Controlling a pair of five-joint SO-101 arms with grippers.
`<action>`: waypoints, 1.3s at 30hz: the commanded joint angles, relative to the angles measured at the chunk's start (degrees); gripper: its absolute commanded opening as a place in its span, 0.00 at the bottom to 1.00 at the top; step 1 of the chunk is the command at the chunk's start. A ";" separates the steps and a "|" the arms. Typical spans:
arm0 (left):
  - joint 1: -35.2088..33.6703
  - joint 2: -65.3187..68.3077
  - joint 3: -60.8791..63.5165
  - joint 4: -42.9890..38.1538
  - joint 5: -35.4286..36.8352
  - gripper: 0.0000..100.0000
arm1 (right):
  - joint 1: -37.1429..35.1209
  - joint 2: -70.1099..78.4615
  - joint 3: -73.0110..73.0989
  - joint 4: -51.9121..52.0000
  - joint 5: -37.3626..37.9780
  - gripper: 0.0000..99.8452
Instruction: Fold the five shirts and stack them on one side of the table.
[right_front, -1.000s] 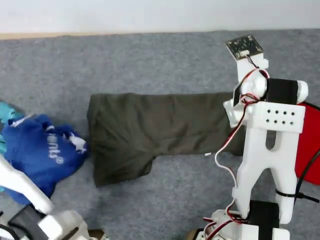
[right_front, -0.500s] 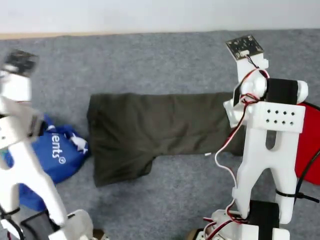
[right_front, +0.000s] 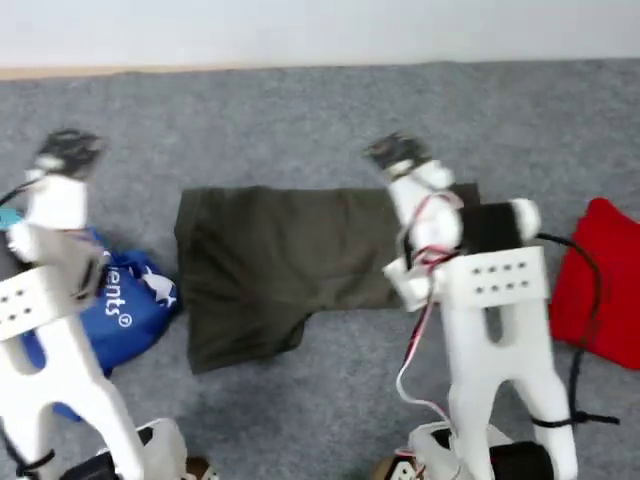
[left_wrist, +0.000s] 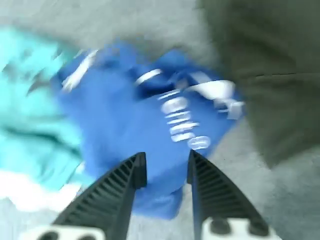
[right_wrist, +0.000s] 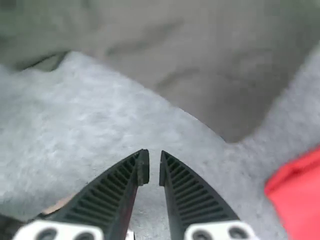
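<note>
Currently, items run from left to right:

- Teal shirt (left_wrist: 30, 95): crumpled at the far left edge of the worktop (right_front: 300, 110), touching the blue shirt.
- Blue shirt (right_front: 125, 305): bunched in a soft heap with white print, unfolded, just beside the olive shirt's left edge.
- Left end effector (left_wrist: 166, 160): fingers apart, nothing held, poised over the blue shirt. The olive shirt lies off to its right.
- Olive shirt (right_front: 280, 260): lies flat at the centre of the worktop.
  - It looks partly folded into a long band, with one flap hanging toward the arms at its left end.
  - Its long axis runs left to right, so each arm stands near one end.
  - The fabric is matte and limp, with shallow creases.
- Right end effector (right_wrist: 151, 157): ribbed fingers almost together, nothing between them.
  - It hovers over bare worktop, and the olive hem lies just ahead of the tips.
  - This arm is judged the nearer one for the shirt's right end.
- Red shirt (right_front: 600, 270): a bright folded-looking mass at the right edge, apart from the olive shirt.
- Worktop: a grey, felt-like mat that is likely to grip cloth.
</note>
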 joint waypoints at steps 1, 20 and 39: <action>-13.36 -0.35 0.04 -5.27 0.53 0.14 | -9.54 0.57 0.00 0.40 -0.18 0.05; -30.77 8.88 -0.22 -11.43 0.62 0.13 | -42.33 26.68 -0.09 -22.37 1.05 0.25; -30.77 9.23 0.04 -11.34 0.79 0.13 | -42.51 42.77 -0.97 -33.27 9.23 0.25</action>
